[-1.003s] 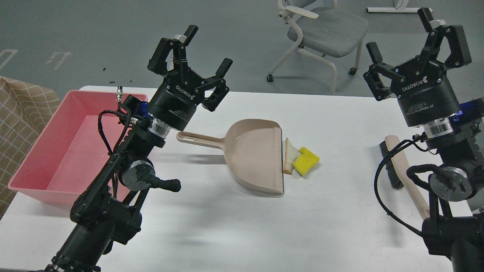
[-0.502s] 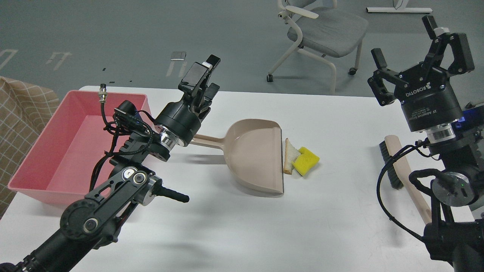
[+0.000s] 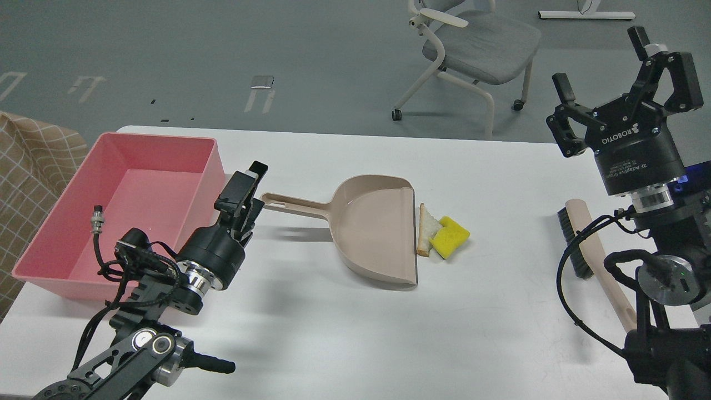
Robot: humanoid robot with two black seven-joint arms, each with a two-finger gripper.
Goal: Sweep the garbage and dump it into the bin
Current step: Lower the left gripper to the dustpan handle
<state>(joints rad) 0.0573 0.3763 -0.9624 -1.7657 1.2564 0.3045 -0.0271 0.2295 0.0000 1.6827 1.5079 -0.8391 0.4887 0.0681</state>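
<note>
The garbage lies mid-table: a white bread slice [image 3: 426, 230] and a yellow sponge block [image 3: 451, 237] touching it, right at the mouth of the beige dustpan [image 3: 372, 228]. The dustpan's handle [image 3: 294, 206] points left. My left gripper [image 3: 249, 194] is still well above the table, turned on its side, open, its fingertips still in the air, well above the handle. The pink bin [image 3: 161, 139] stands at the far left, empty. My right gripper [image 3: 602, 64] is open and empty, raised high at the right above a wooden brush [image 3: 589, 244].
The brush lies near the table's right edge, partly behind my right arm. A grey office chair [image 3: 477, 44] stands beyond the table's far edge. A checked cloth [image 3: 28, 166] is left of the bin.
My left arm has come down and toward me, turning its gripper sideways, from high above the table to a lower height, still well above the dustpan handle. The right gripper has drifted slightly right. The garbage has not moved.
</note>
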